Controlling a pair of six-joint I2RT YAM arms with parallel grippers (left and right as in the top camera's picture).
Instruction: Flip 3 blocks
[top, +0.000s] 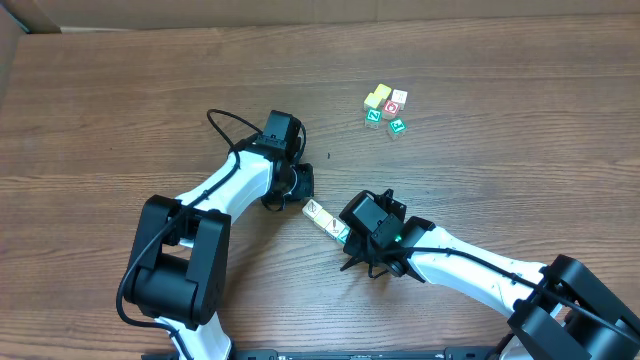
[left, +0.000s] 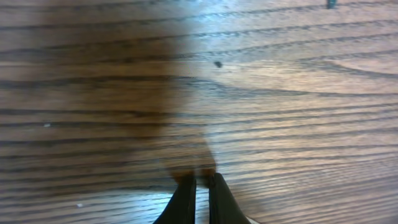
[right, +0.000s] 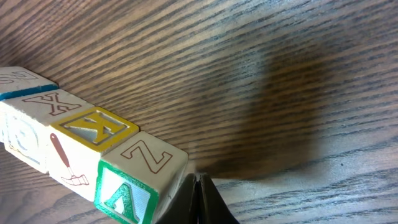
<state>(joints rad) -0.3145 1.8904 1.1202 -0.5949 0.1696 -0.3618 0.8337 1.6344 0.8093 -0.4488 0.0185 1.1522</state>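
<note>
1. Here, we found the row of alphabet blocks near the middle of the overhead frame. Its long axis ran from upper left to lower right, between the two grippers.
2. The right gripper sat at the row's lower-right end. The left gripper stood just up-left of the other end.
3. In the right wrist view the Z block, with a green A on its side face, was the end cube. It lay left of the fingertips and just beside them; we could not tell whether they touched it.
4. Both grippers were closed and held nothing. The left wrist view showed only bare table ahead of its jaws.
5. We judged the right arm better placed to tip the Z block.
</note>
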